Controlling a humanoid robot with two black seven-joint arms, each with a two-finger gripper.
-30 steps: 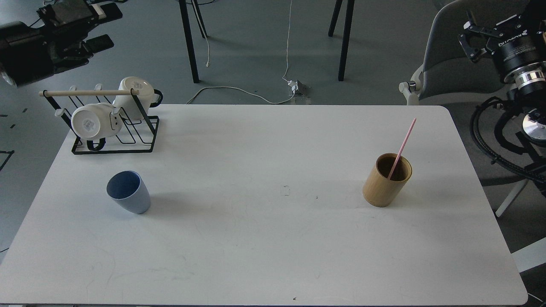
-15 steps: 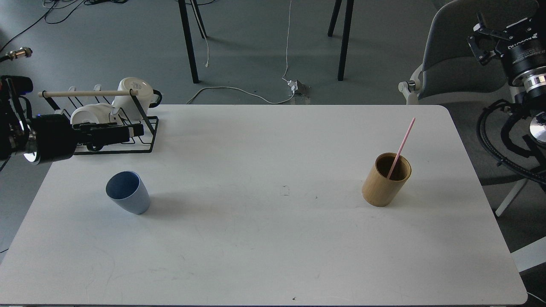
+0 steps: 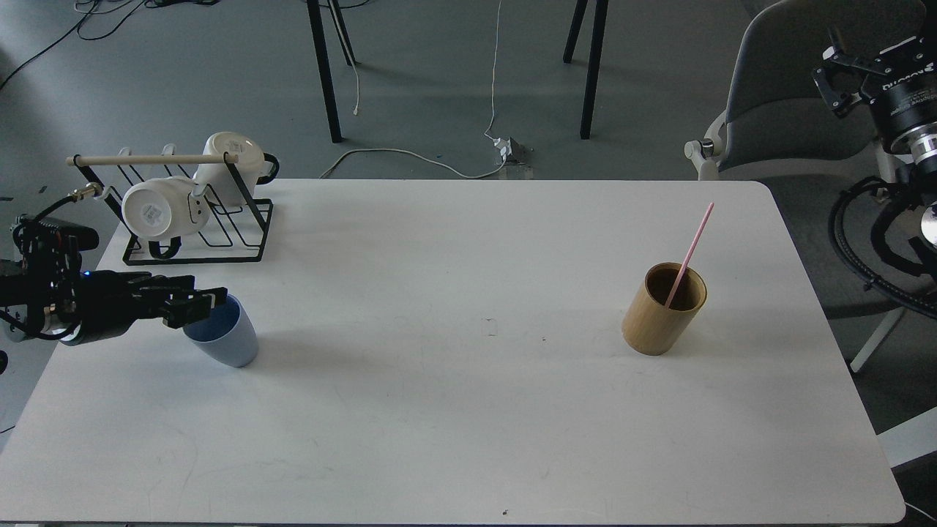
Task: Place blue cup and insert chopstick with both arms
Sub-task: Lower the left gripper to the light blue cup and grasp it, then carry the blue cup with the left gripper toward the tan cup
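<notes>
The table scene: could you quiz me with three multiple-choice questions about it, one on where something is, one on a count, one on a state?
1. Where is the pink stick?
A. In the bamboo holder
B. In the blue cup
C. Flat on the table

2. How many white mugs are on the black rack?
A. One
B. Two
C. Four

3. How is the blue cup?
A. Upright on the table
B. Lifted off the table
C. Lying on its side

Answers:
1 A, the stick leans out of the holder's mouth.
2 B, two mugs hang there.
3 A, it stands mouth up, with the left end effector at its rim.
</notes>
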